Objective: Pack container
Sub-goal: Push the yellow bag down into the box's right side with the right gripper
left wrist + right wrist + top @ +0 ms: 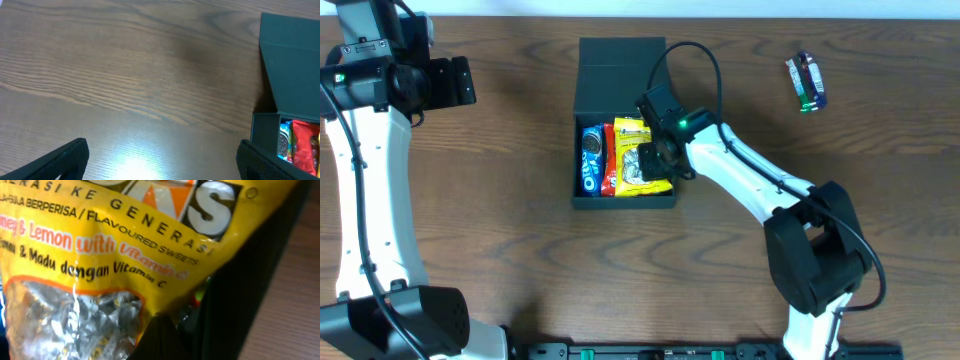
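The black container point(620, 201) stands open at the table's middle, its flap lid point(620, 75) laid back. Inside lie a blue Oreo packet point(590, 160), a red packet point(609, 160) and a yellow sweets packet point(638, 150). My right gripper point(662, 160) reaches into the box at its right side, and its fingers point(167, 340) look pinched on the right edge of the yellow packet point(125, 240), beside the box's black wall point(245, 295). My left gripper point(460, 82) is open and empty at the far left; its view point(160, 162) shows the box point(262, 130) at the right.
A small blue and purple snack packet point(806, 82) lies alone on the wooden table at the back right. The left arm's base stands at the front left, the right arm's base at the front right.
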